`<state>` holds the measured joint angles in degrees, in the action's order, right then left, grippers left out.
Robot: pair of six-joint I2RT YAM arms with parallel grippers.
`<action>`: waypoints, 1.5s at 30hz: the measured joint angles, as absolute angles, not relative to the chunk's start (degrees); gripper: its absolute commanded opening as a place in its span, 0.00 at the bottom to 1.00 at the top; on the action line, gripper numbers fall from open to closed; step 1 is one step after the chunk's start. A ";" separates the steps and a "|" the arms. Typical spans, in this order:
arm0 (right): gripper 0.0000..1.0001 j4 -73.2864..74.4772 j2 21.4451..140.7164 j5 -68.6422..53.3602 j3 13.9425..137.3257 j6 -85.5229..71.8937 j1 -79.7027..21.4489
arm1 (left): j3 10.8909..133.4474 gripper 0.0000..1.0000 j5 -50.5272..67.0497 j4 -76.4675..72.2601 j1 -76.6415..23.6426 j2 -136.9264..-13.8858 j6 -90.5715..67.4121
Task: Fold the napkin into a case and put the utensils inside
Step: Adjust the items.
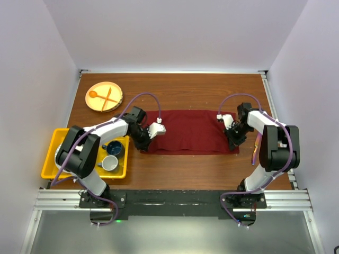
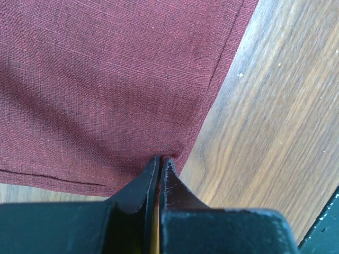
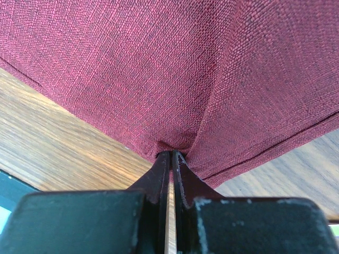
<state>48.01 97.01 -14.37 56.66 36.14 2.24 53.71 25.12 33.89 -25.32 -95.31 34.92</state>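
napkin (image 1: pixel 190 131) lies flat as a wide maroon rectangle in the middle of the counter (image 1: pixel 180 95), with its long edges running left to right. the left tool (image 2: pixel 160 159) is closed on the cloth at its near left corner, the jaws pressed together with only a sliver of fabric between their tips. the right tool (image 3: pixel 171 153) is closed the same way on the near right corner, where the cloth puckers up into a small tent above the counter. each tool sits at the very edge of the napkin, so the rest of the cloth stretches away from it across the counter.

the main risk, as i judge it, is a slip. both grips take very little fabric, right by the hem, and a quick pull or lift could draw a corner out of the jaws and drop it. if one tool travels further or faster than the other, the fold would likely come out skewed, and the case would not end up narrow and even. pulling the corners apart could stretch the cloth taut and drag it over the counter, while pushing them together would bunch it. a low carry might also tuck the near edge under itself. the orange utensils can be made out on the plate at the back left, clear of the napkin.
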 measured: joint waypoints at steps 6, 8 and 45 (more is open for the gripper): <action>0.00 48.38 97.41 -13.91 57.08 36.62 2.31 | 52.88 0.00 24.75 33.39 -24.93 -94.56 36.36; 0.00 48.71 97.71 -13.47 57.43 36.80 2.39 | 52.75 0.00 24.71 33.45 -23.99 -94.45 37.19; 0.00 55.16 94.43 -16.05 62.83 39.81 4.08 | 60.55 0.00 22.94 42.94 -21.65 -90.91 40.25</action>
